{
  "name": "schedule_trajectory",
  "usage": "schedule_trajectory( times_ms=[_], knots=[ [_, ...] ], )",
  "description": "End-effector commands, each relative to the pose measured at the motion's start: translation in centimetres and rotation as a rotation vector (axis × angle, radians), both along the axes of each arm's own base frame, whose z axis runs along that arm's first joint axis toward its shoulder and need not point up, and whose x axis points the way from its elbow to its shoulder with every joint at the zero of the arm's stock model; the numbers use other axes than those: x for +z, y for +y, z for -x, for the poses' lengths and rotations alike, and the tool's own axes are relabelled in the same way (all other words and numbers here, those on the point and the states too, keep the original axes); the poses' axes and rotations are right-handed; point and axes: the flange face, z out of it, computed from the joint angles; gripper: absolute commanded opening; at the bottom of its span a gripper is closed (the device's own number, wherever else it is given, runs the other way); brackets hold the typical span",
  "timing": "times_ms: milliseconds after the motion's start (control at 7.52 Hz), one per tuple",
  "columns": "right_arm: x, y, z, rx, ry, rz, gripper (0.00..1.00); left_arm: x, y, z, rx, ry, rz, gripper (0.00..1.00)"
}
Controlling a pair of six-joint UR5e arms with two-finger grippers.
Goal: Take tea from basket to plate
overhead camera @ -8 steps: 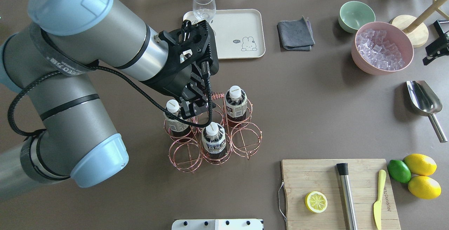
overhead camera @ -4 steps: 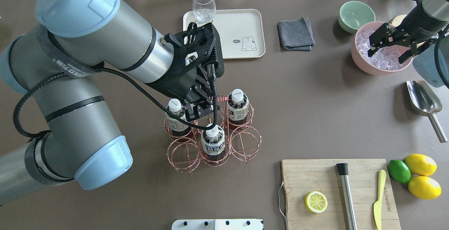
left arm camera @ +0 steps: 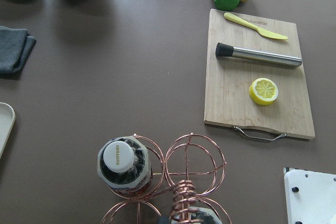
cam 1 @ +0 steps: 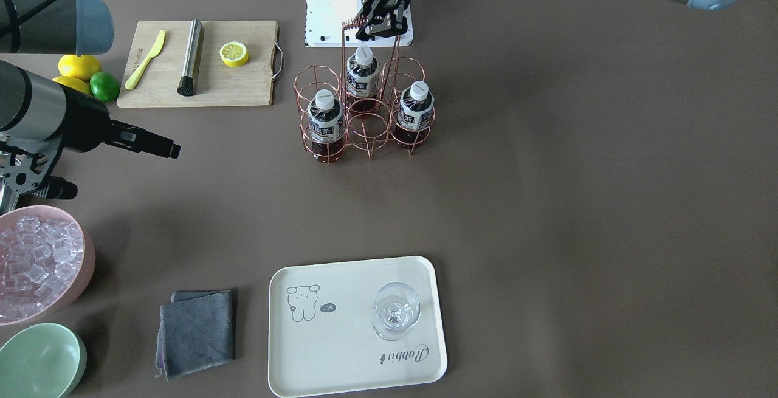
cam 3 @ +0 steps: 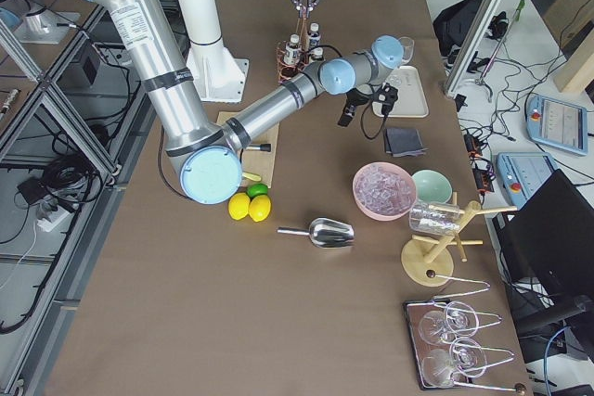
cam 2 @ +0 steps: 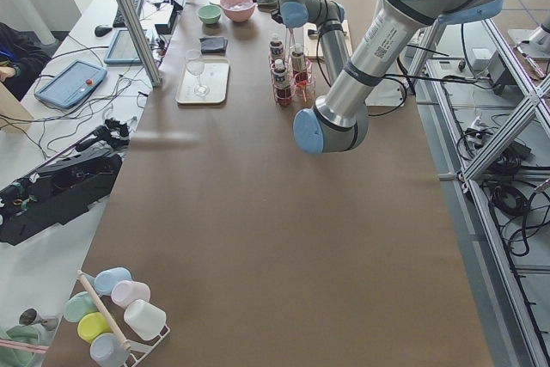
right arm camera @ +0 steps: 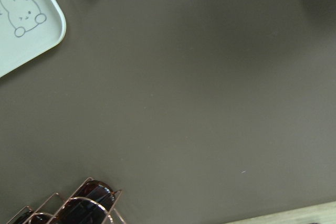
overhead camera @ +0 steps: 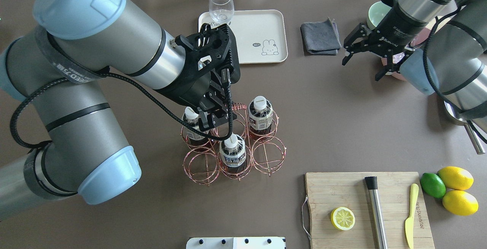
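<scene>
Copper wire basket (overhead camera: 199, 164) stands mid-table with tea in three of its six cells. The left gripper (overhead camera: 214, 119) hangs over the far row, at the twisted handle (overhead camera: 237, 107). It sits between the back-left tea bottle (overhead camera: 191, 115) and the back-right tea bottle (overhead camera: 260, 116), closer to the back-left one. Its jaws look slightly parted with the twisted handle between them. Whether a finger touches a bottle cannot be made out. The front tea bottle (overhead camera: 233, 152) stands upright in the middle cell of the near row, clear of the hand. Each bottle is clear plastic with dark brown liquid, a white screw cap and a white-and-dark label. The label print is too small to read. From overhead the left gripper covers part of the back-left bottle, leaving its cap and a strip of its side visible. The left wrist camera shows one cap from above and the handle coil, but no fingertips. The right gripper (overhead camera: 360, 70) hovers over bare table with its fingers spread wide, well away from the basket. The plate (overhead camera: 251, 28) lies farther back, with a wine glass (overhead camera: 221, 5) at one corner and no tea on it. The right wrist camera catches a corner of the plate and the rim of the basket.
</scene>
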Motion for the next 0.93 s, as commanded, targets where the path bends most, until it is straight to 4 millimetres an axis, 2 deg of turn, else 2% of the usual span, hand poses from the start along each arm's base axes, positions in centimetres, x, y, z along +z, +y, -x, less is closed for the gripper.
schedule_trajectory(
  times_ms=[0, 133, 399, 665, 798],
  knots=[
    [-9.4, 1.5, 7.2, 0.027, 0.004, 0.116, 0.99, 0.4, -0.2, -0.1, -0.005, -0.009, 0.004, 0.00],
    [-11.8, 2.2, 9.4, 0.034, 0.013, 0.154, 0.99, 0.3, -0.1, -0.1, -0.002, -0.007, 0.003, 0.00],
    [-15.9, 1.8, 13.5, 0.042, 0.035, 0.185, 0.99, 0.4, -0.2, 0.1, -0.003, -0.006, 0.005, 0.00],
    [-16.6, 3.0, 16.4, 0.005, 0.045, 0.190, 0.98, 0.5, -0.3, 0.0, -0.004, -0.009, 0.007, 0.00],
    [-17.0, 3.5, 17.5, -0.003, 0.052, 0.180, 0.95, 0.6, -0.3, 0.0, -0.004, -0.010, 0.007, 0.00]
  ],
)
